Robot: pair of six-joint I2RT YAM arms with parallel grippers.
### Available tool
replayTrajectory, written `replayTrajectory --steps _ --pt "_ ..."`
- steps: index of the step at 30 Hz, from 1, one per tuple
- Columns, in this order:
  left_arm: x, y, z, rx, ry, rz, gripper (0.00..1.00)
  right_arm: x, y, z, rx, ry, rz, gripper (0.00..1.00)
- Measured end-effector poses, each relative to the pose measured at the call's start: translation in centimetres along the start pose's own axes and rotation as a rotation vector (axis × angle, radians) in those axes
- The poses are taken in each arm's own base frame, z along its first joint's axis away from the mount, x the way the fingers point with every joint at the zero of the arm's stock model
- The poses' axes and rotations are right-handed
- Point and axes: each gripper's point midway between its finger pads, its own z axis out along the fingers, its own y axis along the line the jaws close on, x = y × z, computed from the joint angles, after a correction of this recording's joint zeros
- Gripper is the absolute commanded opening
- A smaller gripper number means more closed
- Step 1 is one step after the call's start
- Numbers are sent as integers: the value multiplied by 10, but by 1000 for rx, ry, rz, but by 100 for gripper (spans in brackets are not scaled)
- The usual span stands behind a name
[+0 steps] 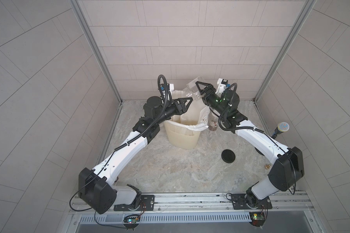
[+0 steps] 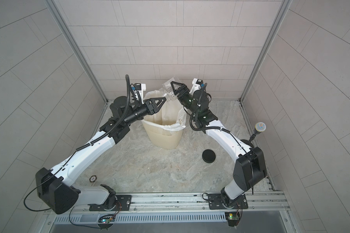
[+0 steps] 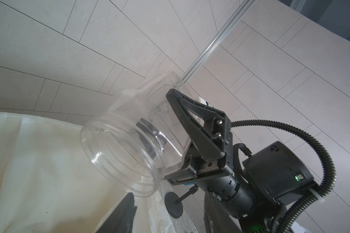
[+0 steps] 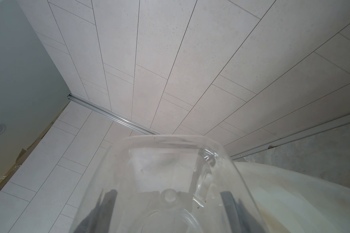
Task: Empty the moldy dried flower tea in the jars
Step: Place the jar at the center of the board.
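My right gripper (image 1: 197,90) (image 2: 173,90) (image 4: 168,217) is shut on a wide clear jar (image 1: 192,88) (image 2: 168,88) (image 3: 129,145) (image 4: 170,181). The jar is tipped with its open mouth down over the cream ribbed bin (image 1: 182,137) (image 2: 166,139). It looks empty apart from a few reddish specks on its wall. My left gripper (image 1: 187,102) (image 2: 160,102) (image 3: 170,201) hangs over the bin's left rim just below the jar's mouth, open and holding nothing. A tall slim jar (image 1: 213,124) with brown dried flower tea (image 1: 213,127) stands right of the bin, half hidden by my right arm.
A black lid (image 1: 228,157) (image 2: 209,156) lies on the stone table right of the bin. A stand with a coloured round head (image 1: 283,127) (image 2: 260,127) rises by the right wall. A small flat round disc lies beside my left arm's base.
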Motion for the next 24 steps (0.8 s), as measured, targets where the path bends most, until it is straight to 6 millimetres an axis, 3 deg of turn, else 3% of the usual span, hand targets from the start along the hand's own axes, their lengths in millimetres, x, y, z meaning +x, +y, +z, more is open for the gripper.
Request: replayTrajectory --steps 10,19,24 --pt "3 7 17 31 -10 -4 41 2 5 3 -42 19 46 50" --pt "-6 0 18 62 -44 19 14 2 7 3 -59 36 74 49" --pt "-9 -4 18 71 -47 68 6 4 6 3 -59 53 92 50"
